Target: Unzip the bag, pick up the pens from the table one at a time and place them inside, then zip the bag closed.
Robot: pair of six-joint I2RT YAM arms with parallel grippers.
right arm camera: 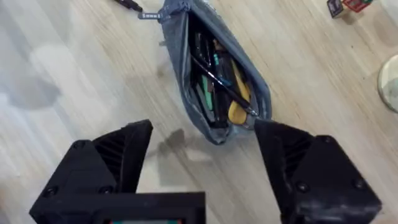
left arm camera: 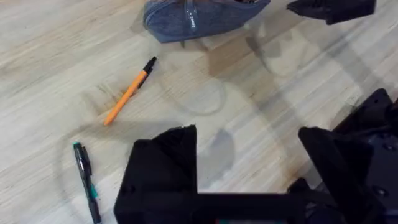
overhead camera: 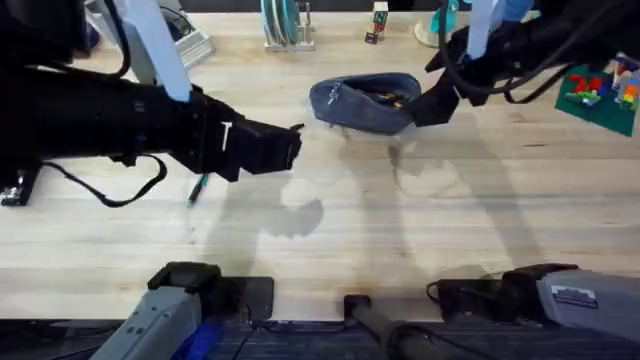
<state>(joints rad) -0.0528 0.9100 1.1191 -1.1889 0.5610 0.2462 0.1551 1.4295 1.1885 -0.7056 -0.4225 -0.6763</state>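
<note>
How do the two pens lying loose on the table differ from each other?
The orange pen has an orange barrel with a black tip, while the dark pen is black with green touches. The orange pen lies nearer the bag; the dark pen lies farther from it, beside the left gripper. They point in different directions. Both are slim, lie flat on the table, and are untouched.

Bare table (overhead camera: 330,215) btwn me & the bag (overhead camera: 365,100), clear run at 12 o'clock. My right gripper (overhead camera: 430,105) crowds its 3 o'clock end. Clutter w/ toy bricks (overhead camera: 600,90) at 2 o'clock, probably out of reach.
</note>
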